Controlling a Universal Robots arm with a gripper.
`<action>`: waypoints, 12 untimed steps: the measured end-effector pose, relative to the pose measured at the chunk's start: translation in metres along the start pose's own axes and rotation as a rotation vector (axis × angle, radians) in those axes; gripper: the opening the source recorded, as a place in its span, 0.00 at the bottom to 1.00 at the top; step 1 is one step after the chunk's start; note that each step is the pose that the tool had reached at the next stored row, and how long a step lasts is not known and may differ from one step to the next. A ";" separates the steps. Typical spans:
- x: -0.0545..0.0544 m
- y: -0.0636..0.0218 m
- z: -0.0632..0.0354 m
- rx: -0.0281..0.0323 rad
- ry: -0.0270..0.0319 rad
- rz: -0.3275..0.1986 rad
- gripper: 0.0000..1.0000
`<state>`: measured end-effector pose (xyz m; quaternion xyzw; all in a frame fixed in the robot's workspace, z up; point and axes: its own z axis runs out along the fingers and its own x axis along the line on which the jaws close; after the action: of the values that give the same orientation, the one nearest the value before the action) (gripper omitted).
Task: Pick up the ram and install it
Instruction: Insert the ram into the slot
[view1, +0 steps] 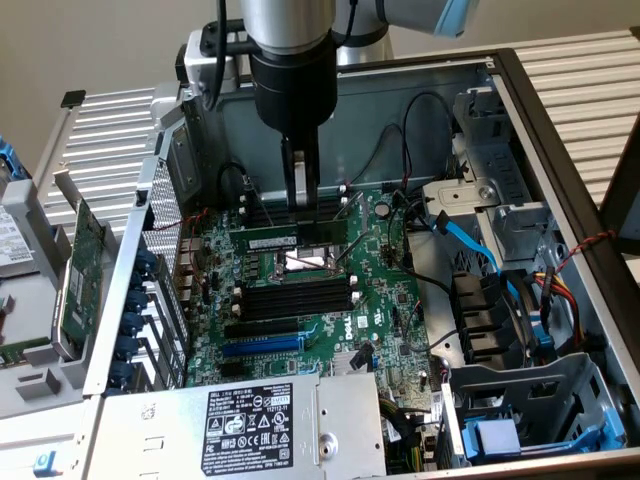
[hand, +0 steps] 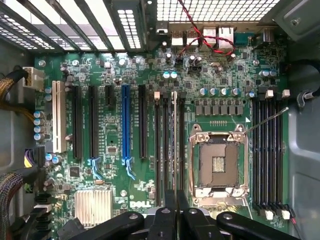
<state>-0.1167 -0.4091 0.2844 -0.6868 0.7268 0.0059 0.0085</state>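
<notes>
The arm is down inside the open computer case (view1: 560, 150), reaching over the green motherboard (view1: 380, 300). The claw (view1: 300, 205) hangs straight above the lower bank of black memory slots. Its two fingers are drawn in tight, with barely a sliver between them.

There's the ram (view1: 290, 240), directly beneath the claw's tips. It's a long green stick with a white label, standing on edge and running along the slots. The claw meets it at about the middle of its length. It sits just on the lower-bank side of the silver CPU socket (view1: 300, 263), parallel to it and close.

In the wrist view the ram (hand: 174, 145) shows edge-on as a thin pale line. It runs straight out from between the dark fingers of the claw (hand: 174, 212), so the claw is clenched on the stick's top edge. It lines up with one of the black slots beside the CPU socket (hand: 218, 160), with neighbouring slots on either side. Whether it is seated or just over the slot, I can't tell.

The second bank of memory slots (hand: 267, 160) sits across the socket. A larger green expansion card (view1: 85, 270) lies outside the case, at the exterior view's left.
</notes>
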 end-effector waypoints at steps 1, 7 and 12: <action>0.000 0.0000 0.0019 0.0000 -0.0001 0.000 0.13; 0.000 -0.0001 0.0125 -0.0056 0.0003 0.000 0.13; 0.001 0.0000 0.0146 -0.0146 0.0016 0.000 0.13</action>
<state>-0.1168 -0.4102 0.2697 -0.6867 0.7269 0.0107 0.0029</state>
